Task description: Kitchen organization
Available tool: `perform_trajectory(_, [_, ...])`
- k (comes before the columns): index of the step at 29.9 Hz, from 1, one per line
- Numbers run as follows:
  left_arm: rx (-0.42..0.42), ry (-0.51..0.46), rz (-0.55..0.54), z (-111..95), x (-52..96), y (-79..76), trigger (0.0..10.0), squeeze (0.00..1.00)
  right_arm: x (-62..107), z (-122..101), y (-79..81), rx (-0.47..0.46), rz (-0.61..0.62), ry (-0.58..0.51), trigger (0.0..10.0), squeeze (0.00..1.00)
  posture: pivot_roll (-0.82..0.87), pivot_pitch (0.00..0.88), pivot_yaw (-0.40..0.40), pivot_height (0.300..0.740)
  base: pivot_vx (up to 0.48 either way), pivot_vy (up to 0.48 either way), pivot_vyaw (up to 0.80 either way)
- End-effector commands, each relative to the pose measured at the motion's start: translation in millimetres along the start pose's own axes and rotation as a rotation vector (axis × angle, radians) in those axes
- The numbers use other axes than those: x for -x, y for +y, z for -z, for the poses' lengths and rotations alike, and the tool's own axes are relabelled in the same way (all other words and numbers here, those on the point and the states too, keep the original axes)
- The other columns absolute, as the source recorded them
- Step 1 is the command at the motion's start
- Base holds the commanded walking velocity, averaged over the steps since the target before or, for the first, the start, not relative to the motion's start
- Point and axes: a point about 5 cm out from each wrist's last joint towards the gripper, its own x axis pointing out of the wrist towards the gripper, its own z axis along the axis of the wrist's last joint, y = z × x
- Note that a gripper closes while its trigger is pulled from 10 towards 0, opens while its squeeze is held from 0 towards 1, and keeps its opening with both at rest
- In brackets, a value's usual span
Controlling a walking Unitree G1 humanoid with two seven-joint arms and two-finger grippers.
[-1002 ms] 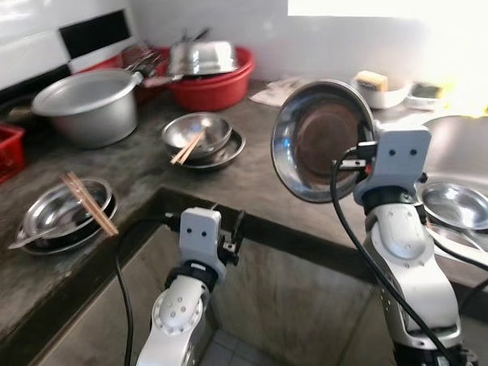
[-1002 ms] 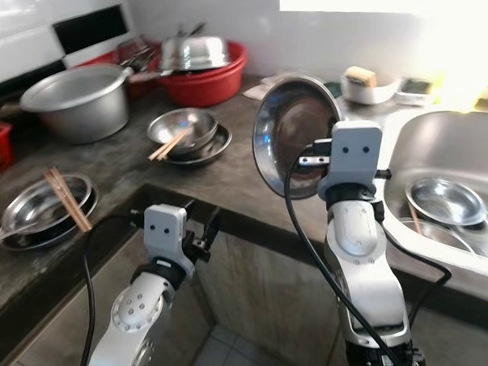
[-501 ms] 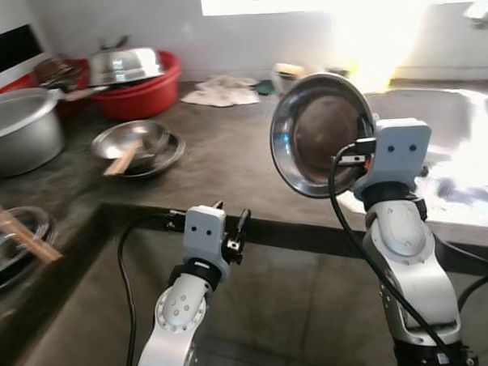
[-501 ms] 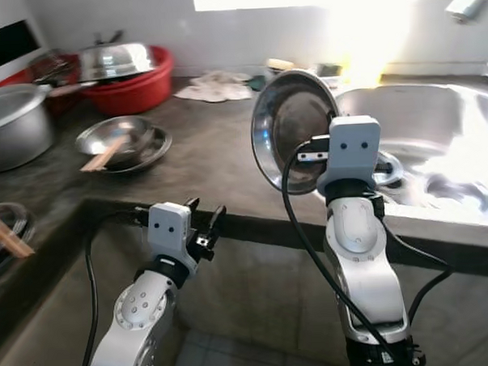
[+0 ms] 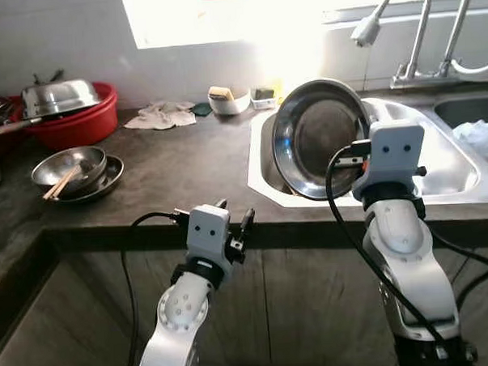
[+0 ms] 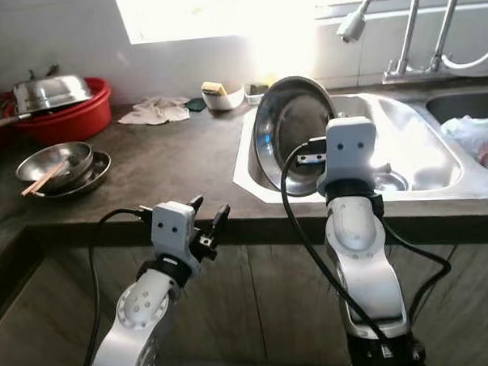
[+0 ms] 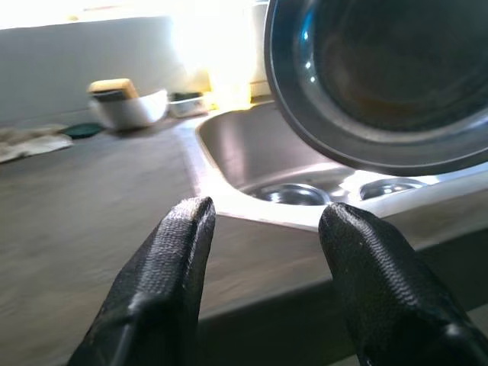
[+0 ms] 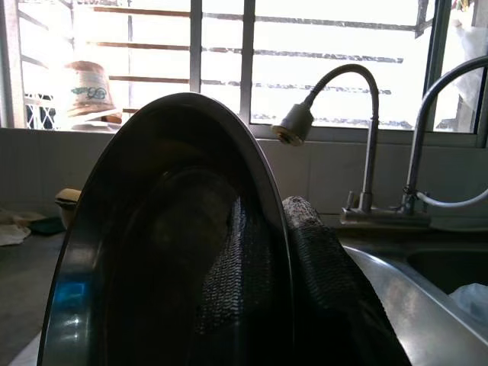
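Note:
My right gripper (image 5: 358,151) is shut on the rim of a steel plate (image 5: 316,138), which it holds upright on edge in front of the sink (image 5: 446,164), above the counter's front. In the right wrist view the plate (image 8: 137,252) stands against the window, with one black finger (image 8: 320,290) behind its rim. My left gripper (image 5: 236,229) is low in front of the counter edge, open and with nothing between its fingers (image 7: 164,267). Small steel dishes (image 7: 293,194) lie at the bottom of the sink basin.
Stacked steel bowls with chopsticks (image 5: 69,169) sit on the left of the dark counter. A red basin with a steel lid (image 5: 63,114) stands behind them. A cloth (image 5: 166,113), a white bowl holding a sponge (image 5: 229,98) and two taps (image 5: 411,30) line the back wall.
The camera has swung right: the pot and left dishes have slid out of sight and the sink and taps have come into view. The right gripper still holds the plate upright.

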Motion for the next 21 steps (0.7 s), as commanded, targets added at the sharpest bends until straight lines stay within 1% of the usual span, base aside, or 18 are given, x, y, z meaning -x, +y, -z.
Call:
perform_trajectory(1, [-0.027, -0.011, 0.001, 0, -0.7, -0.6, 10.0, 0.00, -2.3, -1, -0.9, -0.005, -0.001, 0.005, 10.0, 0.00, 0.06, 0.010, 0.038, 0.740, 0.270, -0.394, 0.00])
perform_trajectory(7, [-0.024, -0.009, -0.004, -3, -1.3, -0.6, 10.0, 0.00, -2.6, -1, -0.2, -0.015, -0.013, 0.010, 10.0, 0.00, 0.06, 0.013, 0.035, 0.740, 0.276, -0.389, 0.00])
perform_trajectory(14, [0.004, -0.022, -0.012, -3, -2.3, -1.4, 10.0, 0.00, -8.5, -4, -1.4, -0.012, -0.033, 0.003, 10.0, 0.00, 0.06, 0.016, 0.032, 0.740, 0.347, -0.324, 0.00])
perform_trajectory(17, [0.069, -0.001, -0.033, 0, -2.5, 0.0, 10.0, 0.00, -15.7, -2, -2.9, -0.026, -0.062, 0.043, 10.0, 0.00, 0.05, 0.018, 0.033, 0.740, 0.390, 0.000, 0.00])
perform_trajectory(18, [0.147, 0.021, -0.047, 3, -3.1, -0.3, 10.0, 0.00, -20.9, 2, -4.1, -0.002, -0.074, 0.085, 10.0, 0.00, 0.05, 0.020, 0.033, 0.740, 0.000, 0.000, 0.00])
perform_trajectory(19, [0.166, 0.033, -0.054, 4, -3.4, -0.5, 10.0, 0.00, -23.8, 3, -4.6, -0.006, -0.083, 0.091, 10.0, 0.00, 0.05, 0.021, 0.032, 0.740, 0.000, 0.000, 0.00])
perform_trajectory(21, [0.155, 0.031, -0.072, 5, -4.1, 0.0, 10.0, 0.00, -29.5, 2, -6.3, -0.013, -0.091, 0.089, 10.0, 0.00, 0.05, 0.022, 0.028, 0.740, 0.000, 0.000, 0.00])
